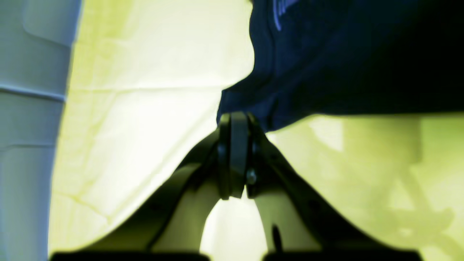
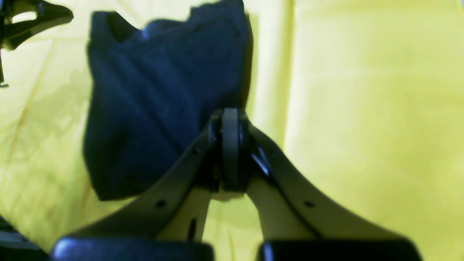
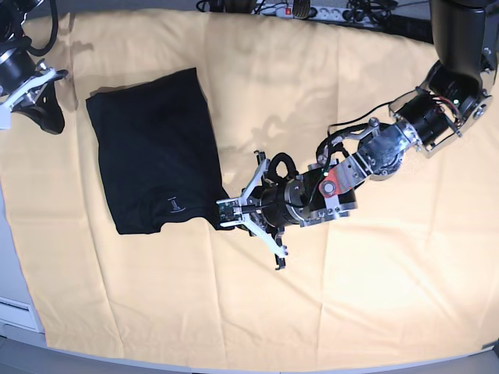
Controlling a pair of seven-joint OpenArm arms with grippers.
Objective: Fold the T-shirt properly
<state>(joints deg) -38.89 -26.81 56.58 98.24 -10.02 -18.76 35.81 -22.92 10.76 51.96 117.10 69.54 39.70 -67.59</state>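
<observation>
The black T-shirt (image 3: 152,148) lies flat and folded into a tall block on the left half of the yellow cloth (image 3: 351,296), its small grey mark (image 3: 173,205) near the front edge. My left gripper (image 3: 224,210) reaches in from the right. It is shut and empty at the T-shirt's (image 1: 344,54) front right corner, which meets the fingertips of the left gripper (image 1: 233,119). My right gripper (image 3: 48,117) hangs off the shirt's back left corner, apart from it. In its own view the right gripper (image 2: 230,116) has its jaws together with nothing between them, the T-shirt (image 2: 152,101) spread beyond.
The yellow cloth (image 1: 145,90) covers nearly the whole table. A power strip with cables (image 3: 312,9) runs along the back edge. Grey table surface (image 3: 9,304) shows past the cloth's left edge. The left arm's elbow (image 3: 390,144) stretches across the right half.
</observation>
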